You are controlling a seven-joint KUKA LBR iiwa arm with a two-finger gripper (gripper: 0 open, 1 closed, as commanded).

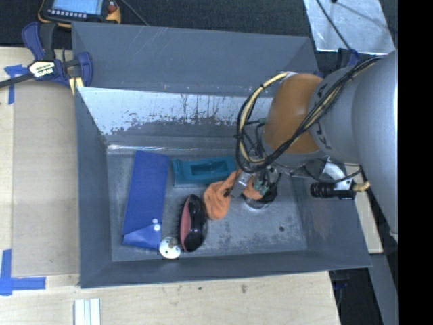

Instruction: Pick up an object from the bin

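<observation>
End effector low near the bin floor, right of centre, grip state impossible to tell. Best to centre on the crumpled orange cloth just beside it, pinch a raised fold, lift straight up.

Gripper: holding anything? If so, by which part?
Cannot tell. The gripper sits low in the bin at the upper right end of the orange cloth, but no grasp is visible.

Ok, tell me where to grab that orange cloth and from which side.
Pinch the orange cloth at its bunched middle, coming down from above. It lies crumpled on the bin floor, with a black oval thing close beside it and a teal block behind, so a side approach looks crowded.
</observation>
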